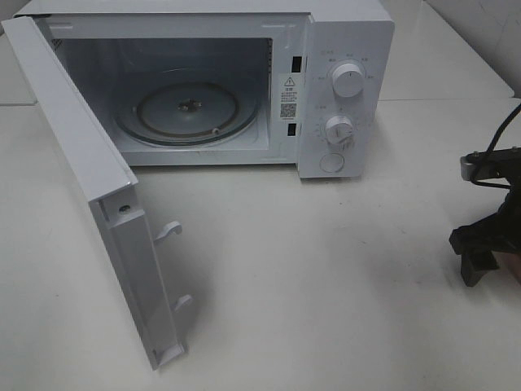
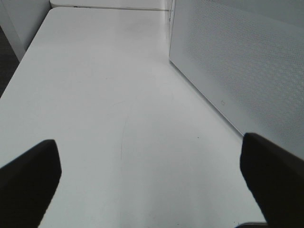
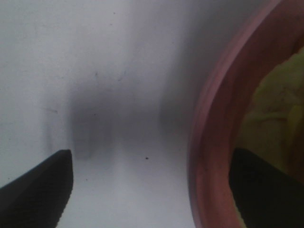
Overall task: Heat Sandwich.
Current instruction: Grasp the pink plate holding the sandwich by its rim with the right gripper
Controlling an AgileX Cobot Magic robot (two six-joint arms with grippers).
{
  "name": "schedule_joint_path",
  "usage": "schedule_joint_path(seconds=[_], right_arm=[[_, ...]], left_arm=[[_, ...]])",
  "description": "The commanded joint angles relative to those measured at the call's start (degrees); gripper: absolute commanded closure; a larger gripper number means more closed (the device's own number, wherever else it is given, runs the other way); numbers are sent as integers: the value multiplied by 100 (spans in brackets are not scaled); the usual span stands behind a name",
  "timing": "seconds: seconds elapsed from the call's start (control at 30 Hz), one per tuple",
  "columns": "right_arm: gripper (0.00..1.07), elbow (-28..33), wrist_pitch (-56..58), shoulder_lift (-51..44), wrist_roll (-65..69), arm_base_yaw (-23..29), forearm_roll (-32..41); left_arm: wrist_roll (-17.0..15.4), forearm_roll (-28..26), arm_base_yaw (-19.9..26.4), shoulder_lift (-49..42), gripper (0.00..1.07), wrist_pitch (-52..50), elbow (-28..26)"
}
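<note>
Over on the left, the left gripper (image 2: 148, 142) hangs above bare white table (image 2: 104, 85), its jaws spread wide with nothing between them. The tabletop there shows only a faint curved scuff (image 2: 124, 128), and a strip of dark floor (image 2: 4, 61) shows past the table's edge. Just beside that gripper stands a white panel with a fine dot pattern (image 2: 247, 61); I can't tell whether it is the door or the oven's side. Next along, the microwave door (image 1: 89, 187) is swung fully open toward us, latch hooks sticking out over the table. Behind it sits the white microwave (image 1: 342, 24) with its cavity unlit and the glass turntable (image 1: 187, 110) bare. Its two knobs (image 1: 348, 80) and a round button are on the right-hand face. In front is a broad stretch of matte white surface, and in the far right corner pale tiles (image 1: 488, 24). At the right edge is the right gripper (image 1: 480, 244), black, low over the table, cable trailing up. Its jaws are wide too and clamp nothing: one finger (image 3: 42, 185) is over bare table and the other is over the pink plate (image 3: 209, 118), with the rim between them. The sandwich (image 3: 278, 99) lies on that plate, a yellowish-green blur close to the camera.
</note>
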Motion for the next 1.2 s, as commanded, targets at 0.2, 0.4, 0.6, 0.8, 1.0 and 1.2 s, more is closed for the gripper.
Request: schedule_joint_path(seconds=[0.2,0.4,0.6,0.8,1.0,1.2], right_arm=[[24,-29,-80,29,-34,-46,-34],[29,-29,-92,29,-46,-46,-34],[45,-29,-69,132,115,-46,-34],[93,-29,-86,338,355,-46,-166],[107,-29,-74,338,447,-46,-355],[107,-29,-57,338,453,-46,-355]], left_arm=[[-34,-23,0,-109,9,-57,0],[-34,-23,0,-109,9,-57,0],[-34,-23,0,-109,9,-57,0],[-34,-23,0,-109,9,-57,0],[-34,-23,0,-109,9,-57,0],[-34,-23,0,-109,9,-57,0]])
